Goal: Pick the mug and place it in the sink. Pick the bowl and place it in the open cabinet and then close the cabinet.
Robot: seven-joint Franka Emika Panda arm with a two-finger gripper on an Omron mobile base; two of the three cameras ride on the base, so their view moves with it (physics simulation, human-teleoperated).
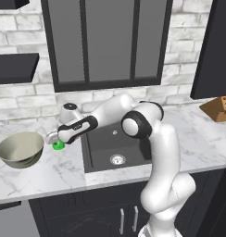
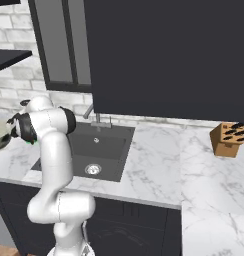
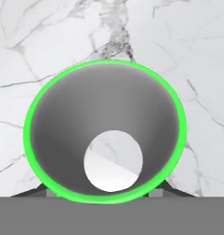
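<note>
Fingers straddle the mug; fingertips mostly hidden behind its rim.

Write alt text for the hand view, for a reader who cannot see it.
Looking straight down into the green mug, its bright rim ringing a grey inside with a pale round bottom. The gripper straddles it, dark fingertips showing at either side of its lower edge, over a white marble counter with grey veins.
</note>
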